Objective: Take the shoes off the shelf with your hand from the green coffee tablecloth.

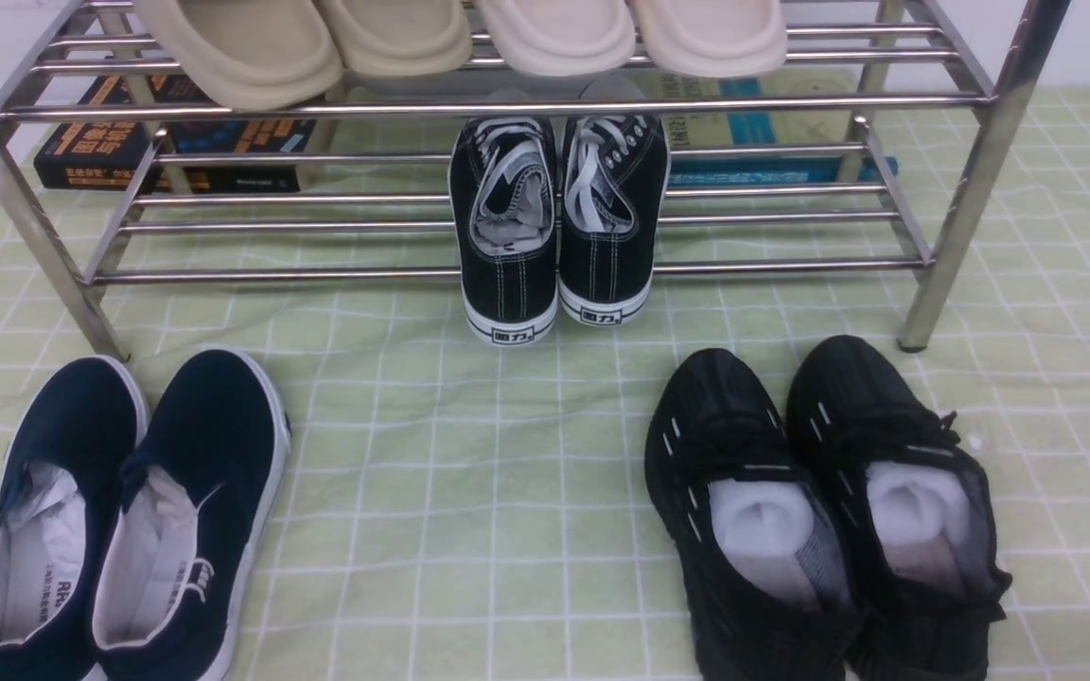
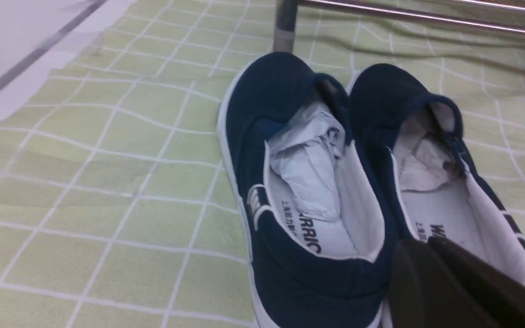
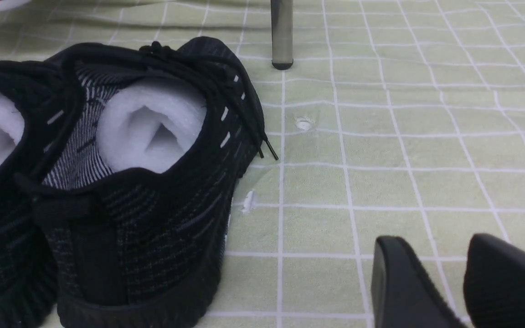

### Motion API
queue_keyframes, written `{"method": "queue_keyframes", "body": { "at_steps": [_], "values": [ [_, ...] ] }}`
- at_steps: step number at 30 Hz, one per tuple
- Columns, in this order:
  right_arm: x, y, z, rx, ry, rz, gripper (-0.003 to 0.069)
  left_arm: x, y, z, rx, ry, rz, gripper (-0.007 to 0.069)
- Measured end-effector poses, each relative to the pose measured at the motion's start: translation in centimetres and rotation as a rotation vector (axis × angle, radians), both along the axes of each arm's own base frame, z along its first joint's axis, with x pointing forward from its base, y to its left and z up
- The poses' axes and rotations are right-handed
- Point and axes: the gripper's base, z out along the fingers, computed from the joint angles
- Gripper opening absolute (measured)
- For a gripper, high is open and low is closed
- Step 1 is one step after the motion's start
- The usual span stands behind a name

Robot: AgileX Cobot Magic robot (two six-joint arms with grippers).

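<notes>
**Item 1, lower left of the front view: the shoes (image 1: 119,511).** Navy slip-on pair, side by side and touching, resting on the green coffee tablecloth (image 1: 469,492) in front of the shelf (image 1: 507,272), not on it. Long axis: heels at the bottom edge, toes pointing up-frame toward the shelf's left leg, leaning slightly right.

**Item 2, lower right of the left wrist view: left gripper (image 2: 419,248).** Fingers pressed together, right at the heel end of the pair. You cannot tell whether the heel collar is pinched between them. The shoes run lengthwise away from the claw, toes farthest. This is your nearer arm by a wide margin.

**Item 3, centre of the front view: black lace-up sneakers (image 1: 554,227).** On the lower rails, heels overhanging the front rail.

**Item 4, lower right: black mesh trainers (image 1: 819,511).** On the cloth.

**Item 5, lower right of the right wrist view: right gripper (image 3: 454,282).** Partly open, empty, above bare cloth beside the trainers, well apart from the navy pair.
</notes>
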Motion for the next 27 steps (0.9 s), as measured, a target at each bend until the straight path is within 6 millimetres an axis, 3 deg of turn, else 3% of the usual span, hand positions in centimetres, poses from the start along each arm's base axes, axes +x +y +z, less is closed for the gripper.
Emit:
{"method": "queue_keyframes", "body": {
  "at_steps": [27],
  "values": [
    [0.0,0.0,0.0,0.0,0.0,0.0,0.0237,-0.06,-0.15,-0.18,0.006,0.028,-0.034,0.0054]
  ]
}}
